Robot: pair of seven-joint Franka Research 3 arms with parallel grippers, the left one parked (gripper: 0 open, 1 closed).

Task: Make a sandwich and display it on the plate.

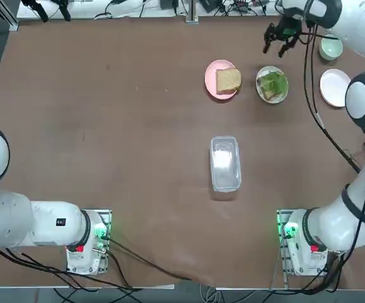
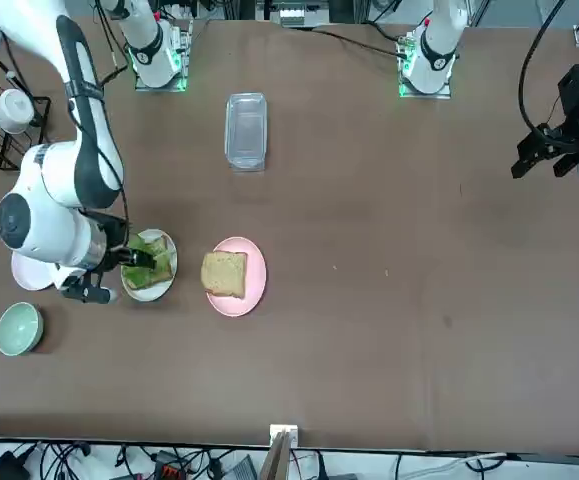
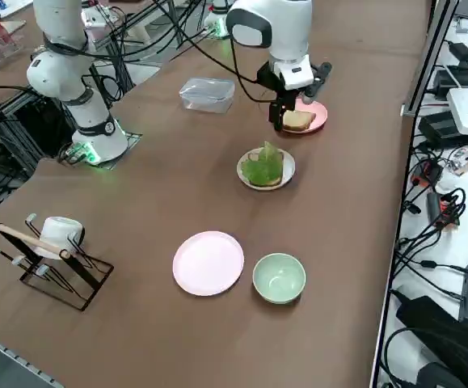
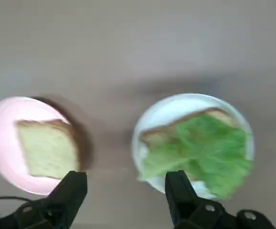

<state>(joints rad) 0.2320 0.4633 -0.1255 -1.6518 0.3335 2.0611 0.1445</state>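
A toast slice under green lettuce (image 1: 272, 83) lies on a small white plate (image 1: 260, 76). In the wrist view the same lettuce (image 4: 199, 148) covers most of that plate (image 4: 166, 109). A second toast slice (image 1: 228, 80) sits alone on the pink plate (image 1: 211, 79), just left of the white one. My right gripper (image 1: 275, 45) hovers above the table just beyond the white plate, open and empty. Its fingers (image 4: 178, 191) frame the gap between the two plates, and it also shows as the gripper (image 3: 280, 117) in the side view.
A pale-green cup (image 1: 331, 47) and another white plate (image 1: 334, 87) sit to the right of the lettuce plate. A clear lidded container (image 1: 225, 163) lies mid-table. A wire rack holding a mug (image 3: 52, 242) stands off the right side.
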